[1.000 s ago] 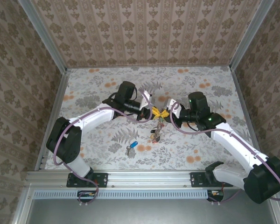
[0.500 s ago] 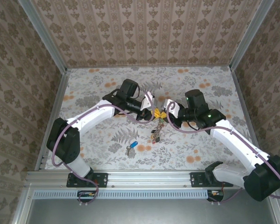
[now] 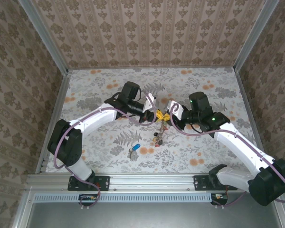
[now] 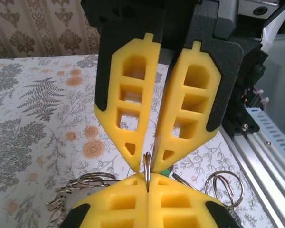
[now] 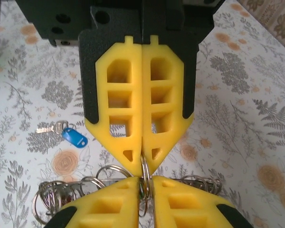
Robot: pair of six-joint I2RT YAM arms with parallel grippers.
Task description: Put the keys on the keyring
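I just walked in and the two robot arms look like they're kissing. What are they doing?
The two arms meet nose to nose over the middle of the table. The left gripper is pinched shut on a wire loop of the keyring. The right gripper opens around the same loop from the opposite side. The rest of the ring, thick with small keys, dangles beneath them. One blue-tagged key lies loose on the table, nearer the arms' bases, not yet on the ring.

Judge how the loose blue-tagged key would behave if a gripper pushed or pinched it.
The blue-tagged key lies flat on the table, so it probably slides rather than rolls. It looks thin and small, likely hard to pinch. Silver key, blue tag: probably stiff and light.
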